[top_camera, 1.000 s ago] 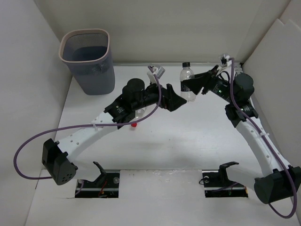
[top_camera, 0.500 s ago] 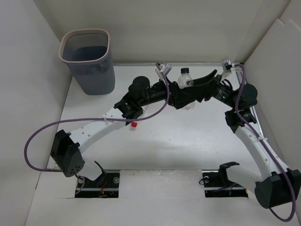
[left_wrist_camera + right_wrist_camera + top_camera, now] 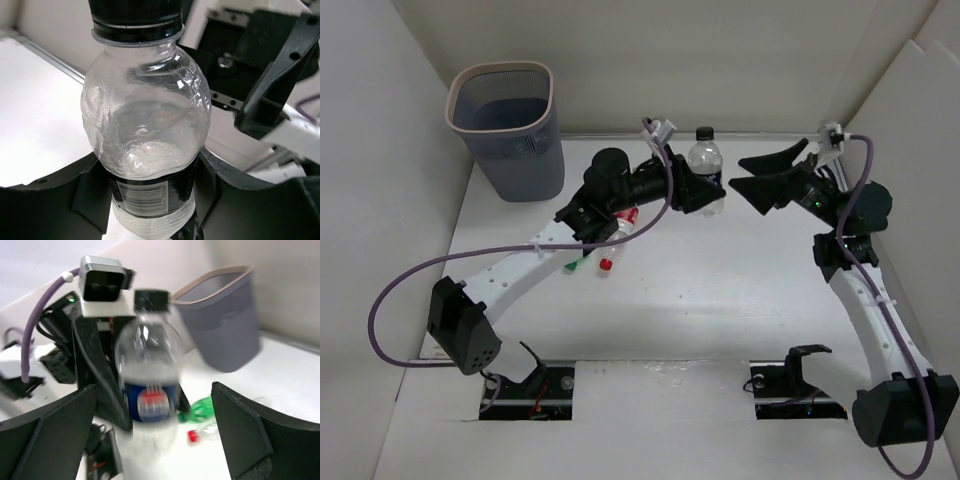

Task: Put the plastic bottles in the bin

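Top view: white table (image 3: 720, 300), boxed in by pale walls.
Bin (image 3: 525, 165): upright in the table's far-left corner.
Left gripper (image 3: 704, 196): clamped on a black-capped bottle (image 3: 705, 158), which is held upright well above the table.
Right gripper (image 3: 736, 172): jaws wide apart, just right of that bottle, holding nothing.
Others: green bottle (image 3: 576, 264) and red-capped bottle (image 3: 618, 240) lie under the left arm.

White tabletop (image 3: 720, 310) within plain white panel walls (image 3: 720, 60), under even light.
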### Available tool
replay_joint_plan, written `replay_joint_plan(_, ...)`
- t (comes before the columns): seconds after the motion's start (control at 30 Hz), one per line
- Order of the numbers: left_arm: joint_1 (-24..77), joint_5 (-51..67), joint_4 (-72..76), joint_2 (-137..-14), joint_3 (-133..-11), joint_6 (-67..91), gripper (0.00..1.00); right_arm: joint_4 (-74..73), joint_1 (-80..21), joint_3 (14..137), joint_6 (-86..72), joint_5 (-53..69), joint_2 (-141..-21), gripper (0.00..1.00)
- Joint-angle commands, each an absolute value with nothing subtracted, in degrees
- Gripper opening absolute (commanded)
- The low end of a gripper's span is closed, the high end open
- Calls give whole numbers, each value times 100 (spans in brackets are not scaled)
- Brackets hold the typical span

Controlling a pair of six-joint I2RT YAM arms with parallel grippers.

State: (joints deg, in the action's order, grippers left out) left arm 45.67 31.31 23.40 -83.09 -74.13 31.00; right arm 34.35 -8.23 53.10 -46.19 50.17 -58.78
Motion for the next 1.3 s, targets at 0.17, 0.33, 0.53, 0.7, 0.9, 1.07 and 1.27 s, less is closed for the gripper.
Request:
replay_joint_plan(0.17,3052,2260,916,-8174,-8963,2541,0,2778,790,5072,-4483,5115,-5388,100)
replay_joint_plan(0.33,1813,1714,150,-8481,-9922,2495,0,2277,844,4791,-4158,4826,-5265,100)
replay_joint_plan(0.53,-33,2258,220,-9245,-10774,3171,0,2101,844,4518,-3833,4755,-5265,100)
replay_joint_plan(0.7,-606,2049,-218,-10306,-11758,3112,2,1908,704,4570,-3569,4755,-5378,100)
replay_joint_plan(0.9,-782,943,-1009,-11398,-13181,3111,63,1162,177,4886,-2937,4264,-5555,100)
replay_joint_plan(1.07,-668,738,-1029,-10963,-12871,2831,100,-253,-1243,5746,-2294,2016,-6046,100)
replay_joint_plan(1.27,-502,72,-1350,-9924,-12296,2593,100,-1634,-2925,7152,-2820,-611,-7670,100)
